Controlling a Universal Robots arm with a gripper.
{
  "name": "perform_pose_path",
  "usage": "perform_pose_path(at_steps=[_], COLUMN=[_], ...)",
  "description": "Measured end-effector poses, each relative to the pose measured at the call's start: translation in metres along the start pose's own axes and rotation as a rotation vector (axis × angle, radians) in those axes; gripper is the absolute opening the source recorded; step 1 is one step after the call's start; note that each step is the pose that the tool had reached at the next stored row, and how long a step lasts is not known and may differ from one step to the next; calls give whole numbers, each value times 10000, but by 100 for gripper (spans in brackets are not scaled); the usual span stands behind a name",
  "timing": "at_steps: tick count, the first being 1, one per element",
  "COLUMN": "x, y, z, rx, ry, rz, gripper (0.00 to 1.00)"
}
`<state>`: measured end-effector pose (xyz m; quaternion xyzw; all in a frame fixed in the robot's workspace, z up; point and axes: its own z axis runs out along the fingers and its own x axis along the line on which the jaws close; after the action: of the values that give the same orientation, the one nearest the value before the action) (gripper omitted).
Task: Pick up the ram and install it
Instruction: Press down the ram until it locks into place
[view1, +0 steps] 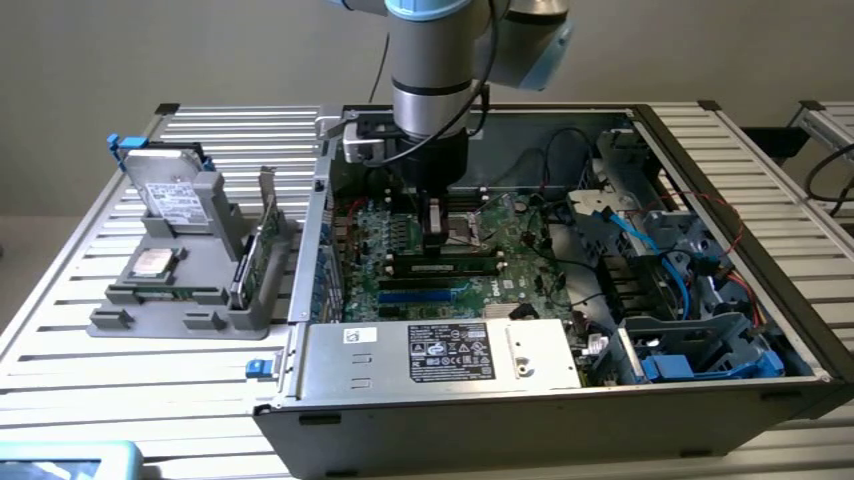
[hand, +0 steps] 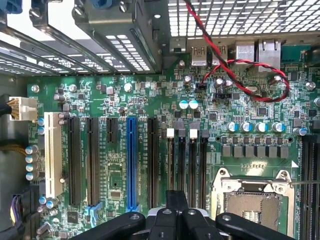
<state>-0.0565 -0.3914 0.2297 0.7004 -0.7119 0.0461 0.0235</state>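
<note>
Ram (view1: 447, 268) seated in mobo slot, ext view; wrist view: jaws clenched, empty, above motherboard (hand: 150, 100).

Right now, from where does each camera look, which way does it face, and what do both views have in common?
Exterior view: sits outside and above the open computer case, looking down into it; the arm reaches in from above, its claw low over the motherboard.
Wrist view: rides on the arm's wrist, facing straight at the motherboard; the shut claw shows at the picture's edge.
Shared: the green motherboard, its blue slot, the processor socket and the claw.
</note>
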Motion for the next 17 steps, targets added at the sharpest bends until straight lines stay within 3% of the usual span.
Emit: perform_pose_path(at_steps=[17], x=[-4], y=[2], z=[59], rx=[-2], ry=[16], rz=[0], gripper=[11])
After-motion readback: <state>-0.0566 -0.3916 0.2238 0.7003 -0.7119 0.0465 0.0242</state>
